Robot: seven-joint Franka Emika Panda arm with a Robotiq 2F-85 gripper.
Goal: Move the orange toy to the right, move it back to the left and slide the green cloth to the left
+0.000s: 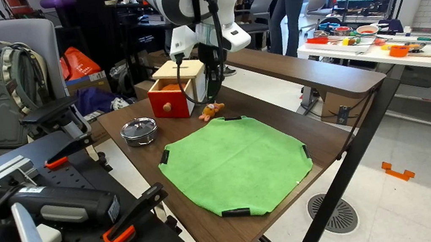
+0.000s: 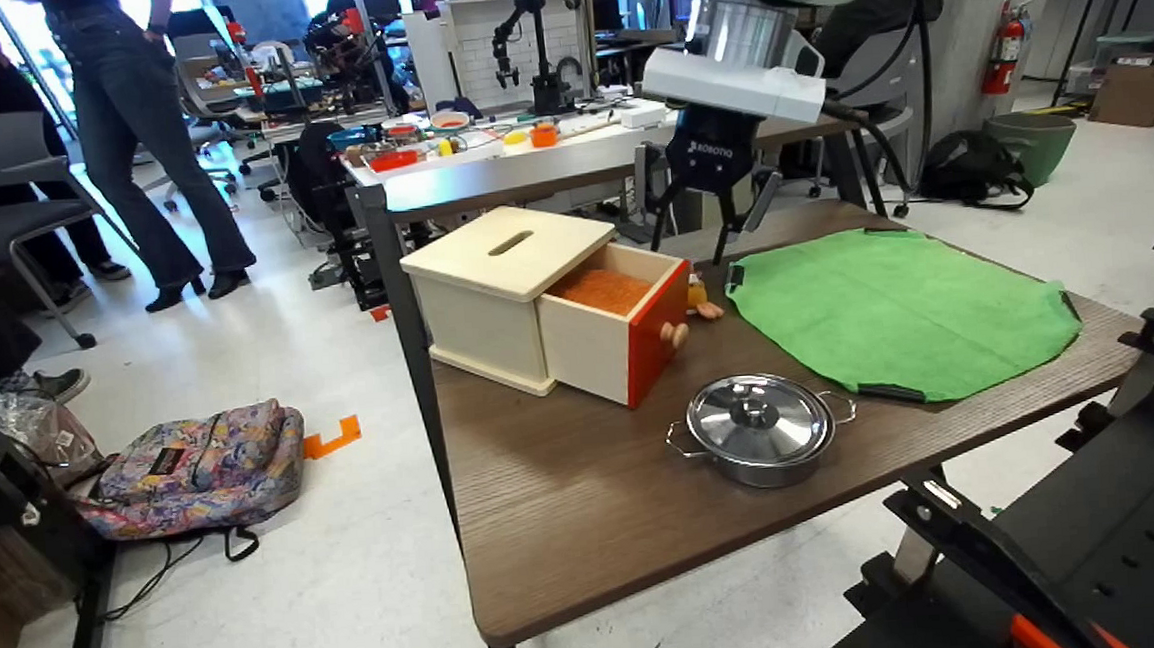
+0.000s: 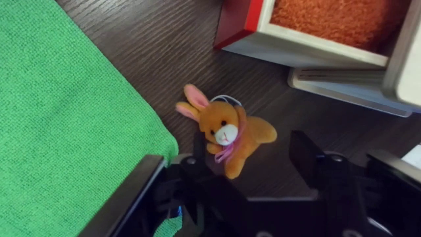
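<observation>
Bare table point(image 3: 154, 52) divides the edge of the green cloth point(image 3: 75, 121) from the drawer point(image 3: 296, 54). The plush bunny point(image 3: 227, 131) points lengthwise along that gap, ears first, beneath parted jaws.

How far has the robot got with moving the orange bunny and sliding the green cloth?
Done: nothing for sure; the plush bunny lies near the green cloth, but these pictures can't settle whether its moves are done.
In hand: nothing gripped; the open gripper hangs above the bunny, perhaps about to grab it.
Left: probably sliding the cloth, which lies spread out, ungripped, and maybe moving the bunny.
</observation>
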